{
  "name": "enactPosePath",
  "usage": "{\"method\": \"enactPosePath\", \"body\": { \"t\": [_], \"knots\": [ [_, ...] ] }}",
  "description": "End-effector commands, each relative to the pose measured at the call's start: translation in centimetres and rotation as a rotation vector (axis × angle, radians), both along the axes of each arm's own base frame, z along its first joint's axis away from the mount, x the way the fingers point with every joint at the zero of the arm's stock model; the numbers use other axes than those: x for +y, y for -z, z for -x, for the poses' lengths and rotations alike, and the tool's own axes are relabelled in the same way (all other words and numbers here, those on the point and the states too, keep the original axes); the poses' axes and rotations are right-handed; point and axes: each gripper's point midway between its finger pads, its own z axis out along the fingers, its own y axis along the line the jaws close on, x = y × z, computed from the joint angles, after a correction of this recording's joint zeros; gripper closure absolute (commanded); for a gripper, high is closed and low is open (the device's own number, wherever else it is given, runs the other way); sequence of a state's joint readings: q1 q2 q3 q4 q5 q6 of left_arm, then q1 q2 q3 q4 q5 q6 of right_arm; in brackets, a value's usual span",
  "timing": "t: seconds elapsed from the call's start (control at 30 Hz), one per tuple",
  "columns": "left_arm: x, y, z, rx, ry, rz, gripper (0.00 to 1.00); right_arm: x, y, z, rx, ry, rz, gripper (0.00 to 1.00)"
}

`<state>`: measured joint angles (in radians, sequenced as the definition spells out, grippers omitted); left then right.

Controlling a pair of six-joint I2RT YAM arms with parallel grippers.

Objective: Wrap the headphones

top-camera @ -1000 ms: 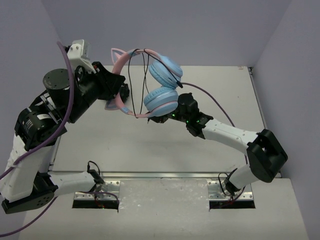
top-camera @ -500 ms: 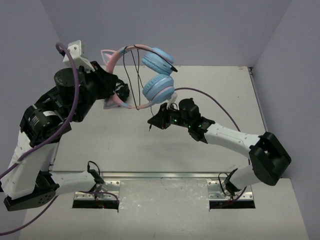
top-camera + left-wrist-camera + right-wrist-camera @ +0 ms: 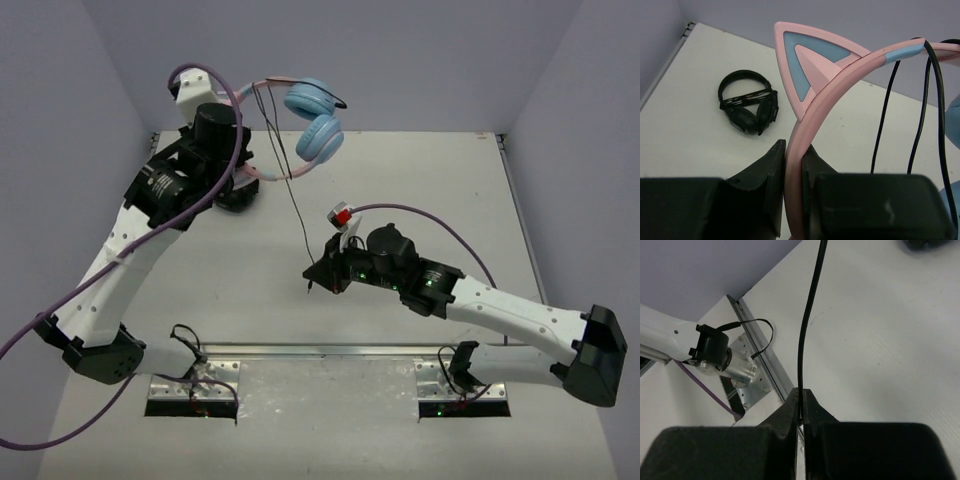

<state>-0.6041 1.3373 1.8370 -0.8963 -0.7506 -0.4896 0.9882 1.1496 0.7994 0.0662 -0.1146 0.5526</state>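
The headphones (image 3: 312, 120), with a pink headband and light blue earcups, hang in the air over the table's far side. My left gripper (image 3: 248, 182) is shut on the pink headband (image 3: 812, 112) just below a cat ear (image 3: 807, 57); the band fills the gap between the fingers. The thin black cable (image 3: 297, 210) loops over the band (image 3: 926, 95) and runs taut down toward the near side. My right gripper (image 3: 317, 276) is shut on that cable (image 3: 807, 330), pinched between the fingertips (image 3: 801, 392), well above the table.
All-black headphones (image 3: 747, 102) lie on the white table near its far-left corner. A metal mounting rail (image 3: 320, 352) runs along the near edge, with the left arm's base joint (image 3: 710, 347) beside it. Grey walls enclose the back and sides.
The left arm has lowered the headphones and swung them toward the back. The right gripper has shut on the cable and drawn it toward the near edge, pulling it straight.
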Motion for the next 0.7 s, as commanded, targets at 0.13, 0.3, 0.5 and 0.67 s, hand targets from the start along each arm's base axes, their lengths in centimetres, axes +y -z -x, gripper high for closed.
{"method": "enactPosePath", "body": {
  "t": [0.13,0.3,0.5,0.67],
  "knots": [
    [1.7,1.8,-3.3,-0.041,-0.139,0.001,1.0,-2.1,-2.1,1.2,-0.022,0.007,0.039,0.99],
    [3.5,4.3,-4.0,0.008,-0.253,-0.069,1.0,-2.0,-5.1,2.2,-0.033,-0.051,0.025,0.99],
    [4.3,6.1,-5.2,0.063,-0.333,-0.162,1.0,-0.7,-7.8,2.6,-0.036,-0.134,0.061,0.99],
    [1.7,10.4,-5.7,0.121,-0.131,-0.194,1.0,-0.8,-9.3,1.9,-0.104,-0.168,0.147,0.99]
  ]
}}
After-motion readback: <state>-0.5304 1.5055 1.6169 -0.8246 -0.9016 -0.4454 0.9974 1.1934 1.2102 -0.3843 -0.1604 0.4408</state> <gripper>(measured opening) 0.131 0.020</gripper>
